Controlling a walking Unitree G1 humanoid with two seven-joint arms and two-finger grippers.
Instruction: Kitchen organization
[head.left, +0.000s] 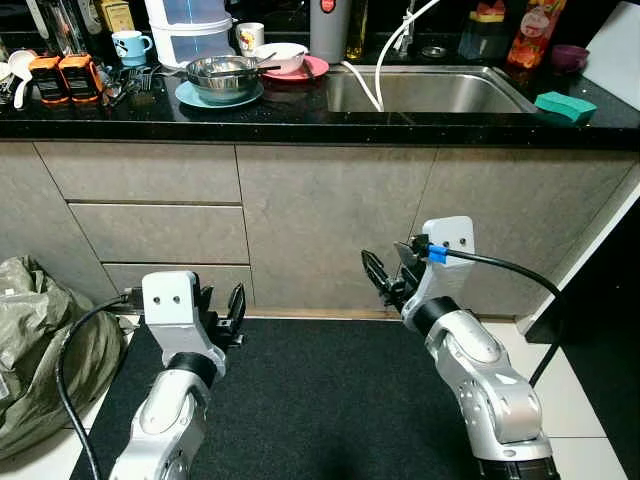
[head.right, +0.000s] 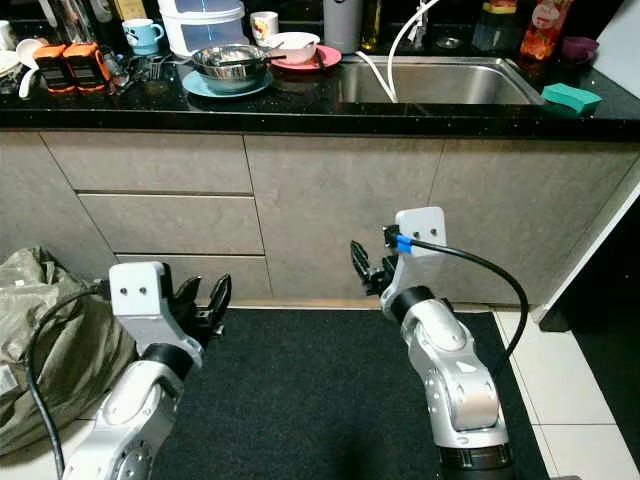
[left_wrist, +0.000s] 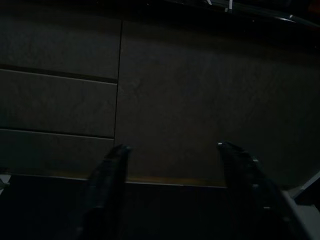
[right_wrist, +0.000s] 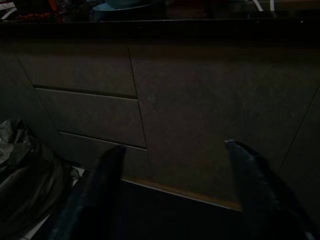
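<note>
While robot stands before cabinet front (head.left: 330, 230), task's things lie up on black countertop (head.left: 300, 115), well above and beyond both grippers: steel bowl (head.left: 222, 72) on teal plate (head.left: 190, 96), white bowl on pink plate (head.left: 308, 68), mug (head.left: 131, 45), green sponge (head.left: 565, 107) right of sink (head.left: 425, 92). Left gripper (head.left: 222, 312) low near drawers, fingers apart, empty. Right gripper (head.left: 388, 275) slightly higher, below sink, fingers apart, empty. Judgement: dish stack closer to left arm, sponge to right; both must rise first.
</note>
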